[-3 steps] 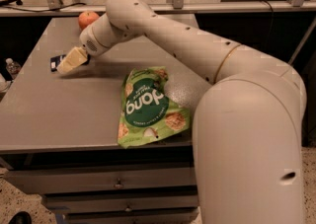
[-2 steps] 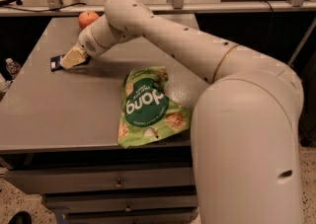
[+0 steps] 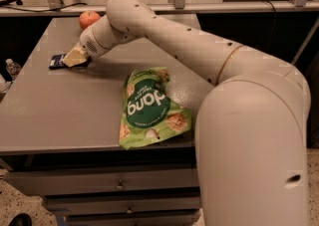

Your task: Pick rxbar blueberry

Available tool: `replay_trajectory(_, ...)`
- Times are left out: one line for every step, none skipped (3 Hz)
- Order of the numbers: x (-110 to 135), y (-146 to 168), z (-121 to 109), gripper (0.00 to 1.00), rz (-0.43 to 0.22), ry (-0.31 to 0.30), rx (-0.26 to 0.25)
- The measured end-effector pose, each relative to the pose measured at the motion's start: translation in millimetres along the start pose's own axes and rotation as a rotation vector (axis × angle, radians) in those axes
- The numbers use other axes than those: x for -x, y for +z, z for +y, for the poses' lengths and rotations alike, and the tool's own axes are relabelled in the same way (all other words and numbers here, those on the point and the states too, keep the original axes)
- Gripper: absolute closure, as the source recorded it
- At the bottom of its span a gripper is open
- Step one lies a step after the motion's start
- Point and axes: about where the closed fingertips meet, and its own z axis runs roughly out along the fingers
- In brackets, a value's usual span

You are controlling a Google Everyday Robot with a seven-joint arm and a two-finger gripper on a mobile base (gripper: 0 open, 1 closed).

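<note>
Honestly, I'm not managing to tell how the jaws are standing: the gripper (image 3: 75, 56) is sitting low over one end of the rxbar blueberry (image 3: 57, 61), which is lying flat near the side edge of the table (image 3: 60, 115). I'm worrying about that thin flat wrapper. The jaws may be catching only an edge, so it's slipping out on the lift, or skating over it and shoving it toward the drop-off. The apple (image 3: 88, 19) is sitting just behind the wrist, so a wide swing is risking a knock. The green bag (image 3: 149, 110) is lying well apart; I'm not expecting trouble there.
</note>
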Motion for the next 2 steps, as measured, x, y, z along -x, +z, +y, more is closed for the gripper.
replay_trajectory(3, -7, -2, 1.0, -0.004, -0.005, -0.012)
replay_trajectory(11, -18, -4, 1.0, -0.015, -0.021, -0.028)
